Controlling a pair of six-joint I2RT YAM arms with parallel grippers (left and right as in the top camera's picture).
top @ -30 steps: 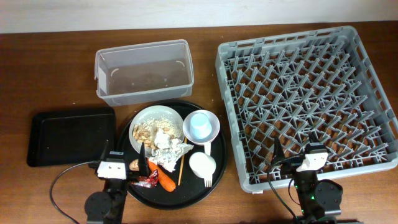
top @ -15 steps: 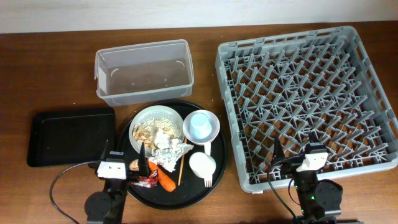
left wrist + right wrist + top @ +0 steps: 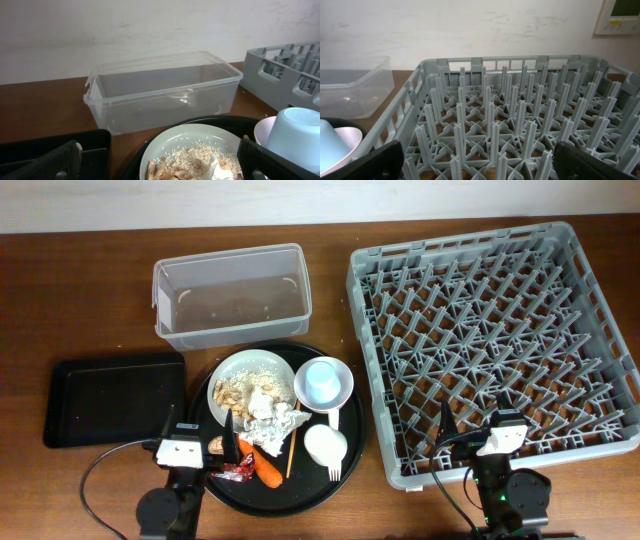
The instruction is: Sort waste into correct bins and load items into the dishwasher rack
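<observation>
A white plate [image 3: 252, 383] with beige crumbs and crumpled white paper [image 3: 275, 420] sits on a round black tray [image 3: 345, 420]. On that tray are also a light blue cup [image 3: 322, 382] in a pale bowl [image 3: 345, 390], a white cup [image 3: 325, 445], a fork [image 3: 333, 468], chopsticks [image 3: 292, 445], a carrot [image 3: 266, 466], a red wrapper [image 3: 236, 471] and a brown lump [image 3: 216, 445]. My left gripper [image 3: 198, 434] is open at the tray's near-left edge, facing the plate [image 3: 175, 142]. My right gripper [image 3: 479, 162] is open and empty over the near edge of the grey rack [image 3: 495, 330].
The clear tub [image 3: 230, 295] stands behind the round tray and shows in the left wrist view [image 3: 160, 90]. The flat black tray [image 3: 112, 400] lies to the left of the round tray. The rack [image 3: 510, 115] fills the right side. A wall runs behind the table.
</observation>
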